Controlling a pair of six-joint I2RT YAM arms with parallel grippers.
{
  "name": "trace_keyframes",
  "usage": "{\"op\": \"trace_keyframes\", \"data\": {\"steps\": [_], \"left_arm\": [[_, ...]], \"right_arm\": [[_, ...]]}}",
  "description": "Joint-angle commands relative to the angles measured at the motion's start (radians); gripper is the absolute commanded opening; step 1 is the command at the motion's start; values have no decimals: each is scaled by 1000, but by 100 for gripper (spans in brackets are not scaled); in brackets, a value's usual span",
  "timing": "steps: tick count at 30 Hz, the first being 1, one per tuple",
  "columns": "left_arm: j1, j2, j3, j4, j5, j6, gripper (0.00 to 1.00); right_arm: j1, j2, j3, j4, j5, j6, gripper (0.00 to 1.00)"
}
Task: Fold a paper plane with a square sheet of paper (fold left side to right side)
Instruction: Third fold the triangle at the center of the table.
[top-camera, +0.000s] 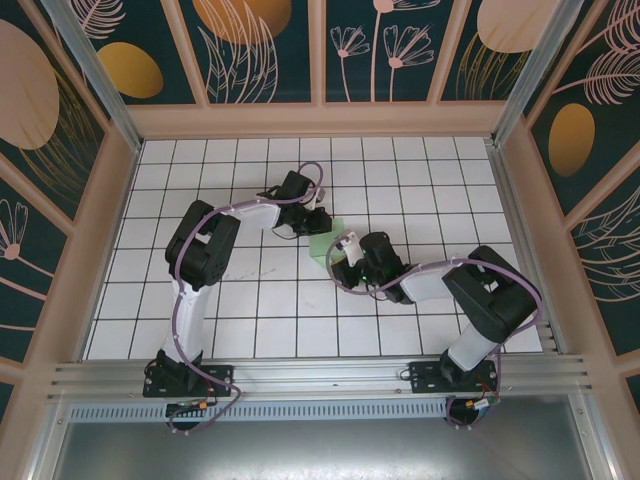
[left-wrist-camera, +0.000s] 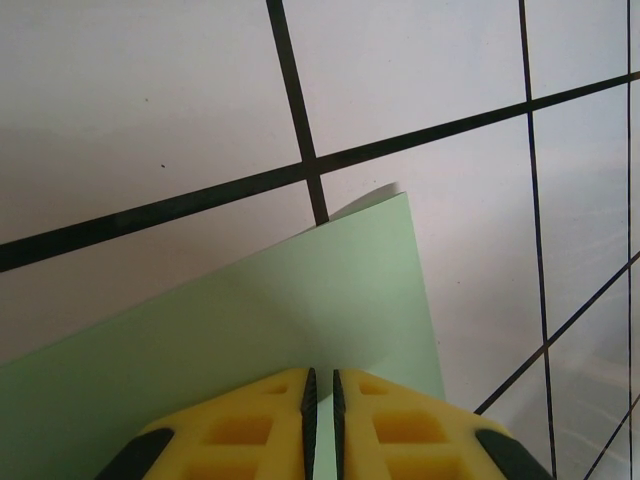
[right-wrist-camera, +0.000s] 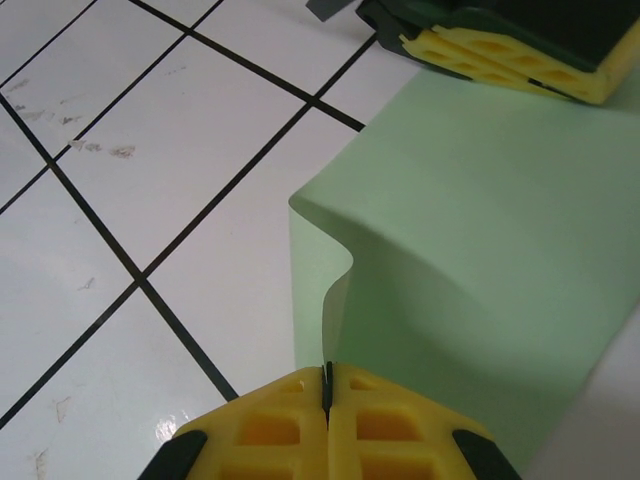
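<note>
The square sheet of paper (top-camera: 324, 245) is pale green and partly folded over itself on the white tiled floor. Its near edge (right-wrist-camera: 335, 300) curls upward and runs straight into my right gripper (right-wrist-camera: 327, 370), which is shut on it. The rest of the sheet (right-wrist-camera: 480, 220) lies flat toward my left gripper (top-camera: 316, 224). In the left wrist view the left gripper (left-wrist-camera: 321, 375) has its jaws almost together over the flat paper (left-wrist-camera: 300, 300). Nothing shows between them. One paper corner (left-wrist-camera: 400, 198) lies just ahead. My right gripper (top-camera: 345, 263) sits at the sheet's near right side.
White floor tiles with black grid lines (top-camera: 250, 300) stretch around both arms. Wooden-framed patterned walls (top-camera: 110, 220) close in the left, right and back. A metal rail (top-camera: 320, 375) carries the arm bases at the near edge.
</note>
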Motion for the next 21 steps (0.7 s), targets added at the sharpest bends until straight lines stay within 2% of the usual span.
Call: {"op": "trace_keyframes", "data": {"steps": [1,21], "left_arm": [[-4,54,-34,-30,-29,21,18],[-3,72,-40,-21,-35,19,15]], "right_arm": [[-19,-5,28,-19,-41,43,0],[-81,25,72,-82,-31,77,0]]}}
